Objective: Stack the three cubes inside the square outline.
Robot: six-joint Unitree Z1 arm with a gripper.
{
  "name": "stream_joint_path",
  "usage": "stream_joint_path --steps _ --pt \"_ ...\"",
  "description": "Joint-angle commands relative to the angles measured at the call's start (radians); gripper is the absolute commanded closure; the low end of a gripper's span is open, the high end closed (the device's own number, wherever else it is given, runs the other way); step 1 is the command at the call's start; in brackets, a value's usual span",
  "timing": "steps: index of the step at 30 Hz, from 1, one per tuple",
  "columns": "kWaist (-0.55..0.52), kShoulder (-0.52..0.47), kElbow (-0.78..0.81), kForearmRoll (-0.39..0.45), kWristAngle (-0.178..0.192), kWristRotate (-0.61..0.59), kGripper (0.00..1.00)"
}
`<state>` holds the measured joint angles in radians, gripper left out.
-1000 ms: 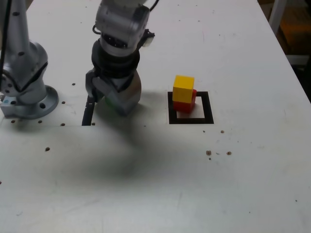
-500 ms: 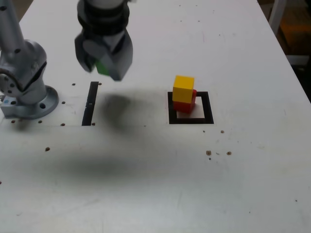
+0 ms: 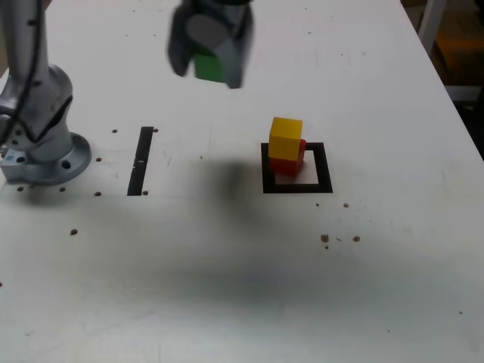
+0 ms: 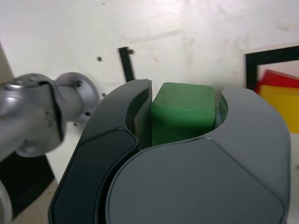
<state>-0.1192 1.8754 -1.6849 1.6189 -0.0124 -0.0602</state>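
Above the table (image 3: 393, 249), my jaws pinch the green cube (image 4: 182, 109); yellow (image 3: 286, 139) sits on red (image 3: 287, 166) inside the outline (image 3: 325, 168). Carrying comes now; next, centre over yellow (it overhangs red, so gently) and lower.

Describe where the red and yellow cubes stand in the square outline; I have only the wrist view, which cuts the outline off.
Observer: The red cube, yellow cube on top, stands toward the exterior view's left side of the square outline.
Operator: Tell me where my green cube is relative to that outline.
Observer: The exterior view shows the green cube, between the jaws, in the air to the exterior view's left of it.
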Motion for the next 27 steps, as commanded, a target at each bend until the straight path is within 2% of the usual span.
stream_joint_path --steps 1,8,18,23,27 --pt "0.000 0.005 -0.184 0.016 -0.002 -0.011 0.93" --pt "-0.002 0.020 -0.194 0.019 -0.013 -0.062 0.93" --pt "-0.020 0.067 -0.172 0.019 -0.070 -0.117 0.93" --pt "-0.037 0.105 -0.178 0.018 -0.069 -0.128 0.93" --pt "-0.053 0.172 -0.205 0.015 -0.064 -0.139 0.93"
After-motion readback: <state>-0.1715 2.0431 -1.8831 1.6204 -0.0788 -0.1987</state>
